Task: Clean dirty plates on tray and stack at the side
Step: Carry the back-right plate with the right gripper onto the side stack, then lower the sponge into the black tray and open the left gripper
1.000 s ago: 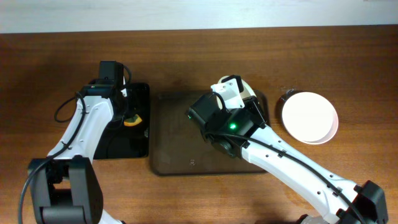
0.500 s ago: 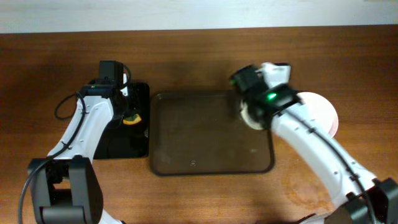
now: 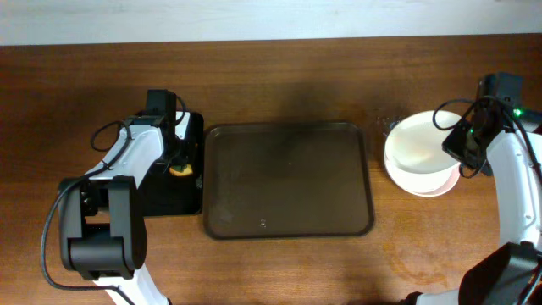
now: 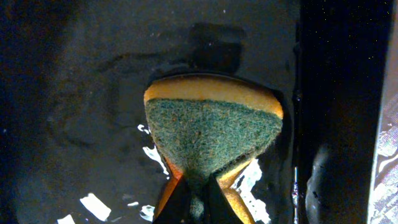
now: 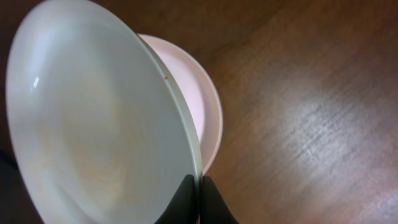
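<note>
Dark wooden tabletop point(image 3: 279, 271) fills our overhead view, and the biggest thing on it is the tray point(image 3: 288, 182), lying bare at the middle. From that we judge that every plate is already off it. Left of the tray sits a smaller black tray point(image 3: 182, 199) with a wet sheen, a sensible spot for the cleaning tool so drips miss the wood. Right of the tray, clear of its rim, the plates point(image 3: 421, 161) are piled; we cannot count how many. Our right hand point(image 5: 200, 186) is pinched narrow on the rim of the top plate point(image 5: 93, 124), which it holds tilted over the lower plate point(image 5: 208, 106). It grips the edge because a shallow plate offers no other purchase, and the tilt, we judge, lets the plate be eased flat onto the pile. Our left hand point(image 4: 198, 202), over the black tray left of the tray, is clamped on the sponge point(image 4: 211, 134), green scourer face showing, parked where no plate needs wiping.
</note>
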{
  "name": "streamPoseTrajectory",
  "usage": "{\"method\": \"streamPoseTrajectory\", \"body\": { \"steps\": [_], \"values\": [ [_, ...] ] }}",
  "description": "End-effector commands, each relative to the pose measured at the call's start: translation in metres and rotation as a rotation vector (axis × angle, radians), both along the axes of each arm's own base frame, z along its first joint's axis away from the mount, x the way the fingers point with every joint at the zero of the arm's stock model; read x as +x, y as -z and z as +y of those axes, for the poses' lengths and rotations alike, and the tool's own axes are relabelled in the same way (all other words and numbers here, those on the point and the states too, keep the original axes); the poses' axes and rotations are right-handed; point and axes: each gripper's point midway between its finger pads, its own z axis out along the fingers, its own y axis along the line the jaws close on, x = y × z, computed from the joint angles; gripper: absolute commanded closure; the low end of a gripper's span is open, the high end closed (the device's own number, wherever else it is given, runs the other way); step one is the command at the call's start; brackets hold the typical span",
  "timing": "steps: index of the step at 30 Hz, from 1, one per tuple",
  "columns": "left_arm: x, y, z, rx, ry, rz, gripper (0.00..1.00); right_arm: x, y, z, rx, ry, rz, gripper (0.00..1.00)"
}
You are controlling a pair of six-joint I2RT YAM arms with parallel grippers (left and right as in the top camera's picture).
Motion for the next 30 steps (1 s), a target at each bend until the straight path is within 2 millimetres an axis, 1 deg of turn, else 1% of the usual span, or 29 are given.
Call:
{"method": "streamPoseTrajectory", "body": {
  "steps": [1,2,3,4,5,6,8,9,10,11,12,13,14,15,17,18,19,21,23,24,25,26,28,30],
  "values": [
    [-0.002,0.011,0.001,0.008,0.02,0.03,0.93,-0.008,0.026,-0.006,0.032,0.013,0.045,0.96],
    [-0.003,0.011,0.002,0.008,0.02,0.033,0.87,-0.009,0.029,-0.007,0.033,0.017,0.045,0.96],
    [-0.004,0.01,0.002,0.008,0.02,0.038,0.84,-0.009,0.03,-0.007,0.036,0.018,0.041,0.87],
    [-0.005,0.007,0.002,0.008,0.02,0.044,0.81,-0.008,0.03,-0.007,0.035,0.018,0.039,0.73],
    [-0.005,0.0,0.002,0.008,0.02,0.046,0.79,-0.008,0.03,-0.006,0.042,0.006,0.042,0.61],
    [-0.004,-0.007,0.002,0.008,0.019,0.041,0.74,-0.009,0.031,-0.001,0.065,-0.02,0.048,0.6],
    [0.004,-0.034,0.001,0.006,0.012,-0.007,0.62,-0.007,0.034,0.02,0.168,-0.122,0.042,0.58],
    [0.007,-0.042,0.001,0.005,0.012,-0.028,0.6,-0.007,0.033,0.025,0.191,-0.14,0.038,0.58],
    [0.009,-0.052,0.001,0.005,0.011,-0.057,0.57,-0.006,0.032,0.032,0.223,-0.168,0.027,0.58],
    [0.012,-0.062,0.001,0.005,0.011,-0.086,0.57,-0.006,0.029,0.038,0.244,-0.194,0.015,0.58],
    [0.014,-0.07,0.001,0.004,0.011,-0.112,0.6,-0.006,0.025,0.041,0.257,-0.209,0.001,0.59],
    [0.017,-0.074,0.001,0.004,0.011,-0.129,0.76,-0.006,0.022,0.044,0.265,-0.214,-0.008,0.61],
    [0.018,-0.075,0.001,0.004,0.009,-0.137,0.96,-0.007,0.019,0.046,0.273,-0.228,-0.017,0.64],
    [0.019,-0.074,0.001,0.002,0.003,-0.138,1.0,-0.006,0.017,0.048,0.278,-0.24,-0.024,0.68],
    [0.021,-0.068,0.001,-0.007,-0.027,-0.136,1.0,-0.005,0.016,0.051,0.278,-0.248,-0.026,0.79],
    [0.023,-0.064,0.001,-0.011,-0.04,-0.134,1.0,-0.005,0.016,0.053,0.277,-0.26,-0.024,0.82],
    [0.024,-0.059,0.001,-0.012,-0.04,-0.128,1.0,-0.004,0.016,0.056,0.276,-0.271,-0.024,0.82],
    [0.022,-0.044,0.001,-0.01,-0.04,-0.094,1.0,-0.002,0.016,0.062,0.274,-0.293,-0.023,0.83],
    [0.017,-0.02,0.001,-0.007,-0.04,-0.033,1.0,0.0,0.016,0.068,0.264,-0.314,-0.015,0.83],
    [0.015,-0.014,0.001,-0.007,-0.04,-0.017,1.0,0.0,0.016,0.069,0.262,-0.318,-0.014,0.83],
    [0.011,-0.001,0.001,-0.005,-0.04,0.02,1.0,0.0,0.016,0.071,0.262,-0.322,-0.013,0.83],
    [0.009,0.005,0.001,-0.005,-0.041,0.039,1.0,0.0,0.016,0.071,0.262,-0.322,-0.013,0.83],
    [-0.001,0.028,0.002,-0.003,-0.057,0.106,1.0,0.0,0.016,0.071,0.263,-0.322,-0.012,0.83],
    [-0.006,0.04,0.003,0.006,-0.066,0.142,1.0,0.0,0.016,0.071,0.263,-0.322,-0.012,0.83]
  ]
}}
